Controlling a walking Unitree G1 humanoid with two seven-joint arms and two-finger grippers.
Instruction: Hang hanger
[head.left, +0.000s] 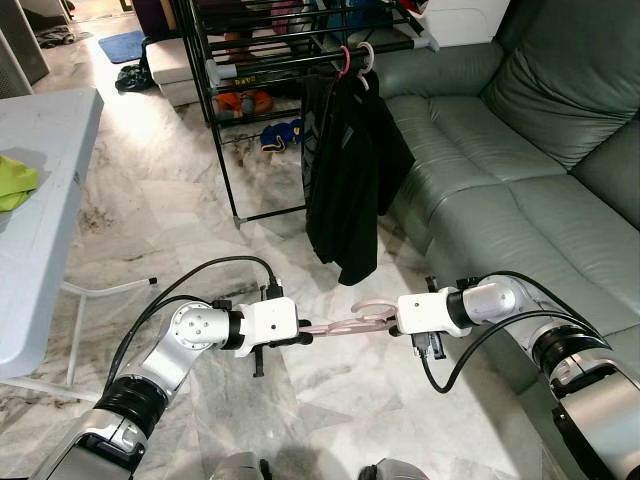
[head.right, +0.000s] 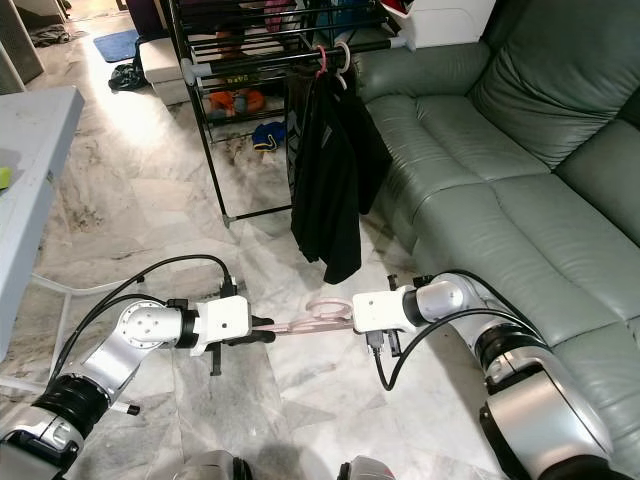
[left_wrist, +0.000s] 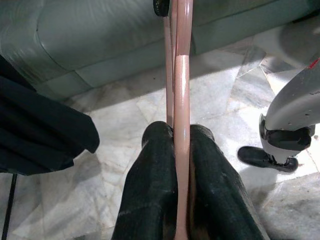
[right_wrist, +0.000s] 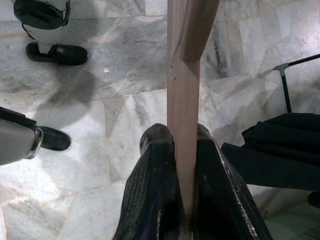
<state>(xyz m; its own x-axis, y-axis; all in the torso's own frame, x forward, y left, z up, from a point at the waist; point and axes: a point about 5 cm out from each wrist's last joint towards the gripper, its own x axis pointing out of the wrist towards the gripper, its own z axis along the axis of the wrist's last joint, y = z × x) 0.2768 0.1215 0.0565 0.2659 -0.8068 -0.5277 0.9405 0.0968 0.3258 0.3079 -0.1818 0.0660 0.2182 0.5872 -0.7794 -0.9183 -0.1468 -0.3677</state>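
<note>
Low in the centre of the frame, a pink hanger (head.left: 345, 324) hangs level above the marble floor (head.left: 190, 220), gripped at both ends. The left hand (head.left: 303, 335) clamps one end, the right hand (head.left: 392, 322) clamps the other. Above, at upper centre, a dark jacket (head.left: 345, 180) hangs from a black clothes rack (head.left: 300, 45), beside the green sofa (head.left: 500, 150).

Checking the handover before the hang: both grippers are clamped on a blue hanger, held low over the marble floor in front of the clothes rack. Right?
Not quite. The hanger is pale pink, not blue, as both wrist views show. The left gripper and right gripper are indeed clamped on it, low over the marble floor before the clothes rack.
</note>
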